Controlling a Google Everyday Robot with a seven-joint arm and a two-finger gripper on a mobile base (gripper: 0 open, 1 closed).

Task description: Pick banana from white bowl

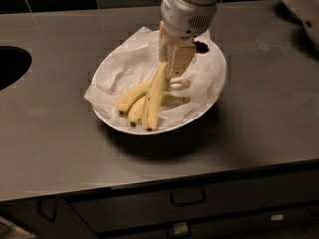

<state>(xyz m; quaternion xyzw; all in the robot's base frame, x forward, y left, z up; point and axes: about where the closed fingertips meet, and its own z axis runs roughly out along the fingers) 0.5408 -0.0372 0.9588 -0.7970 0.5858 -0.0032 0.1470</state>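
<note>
The white bowl (212, 96), wide and shallow with crumpled white paper lining, sits in the middle of the dark counter. The banana (154, 96), the longest one, hangs tilted with its upper end between my fingers and its lower dark tip near the bowl's front rim. Two shorter, paler bananas (133, 97) lie in the bowl beside it. My gripper (175, 63) comes down from above the bowl's middle and is shut on the banana's upper end.
A dark round sink opening (10, 66) lies at the counter's left edge. Dark tiles run along the back wall. Drawers with handles (188, 198) sit below the counter's front edge. A small dark thing (202, 47) sticks out at the gripper's right side.
</note>
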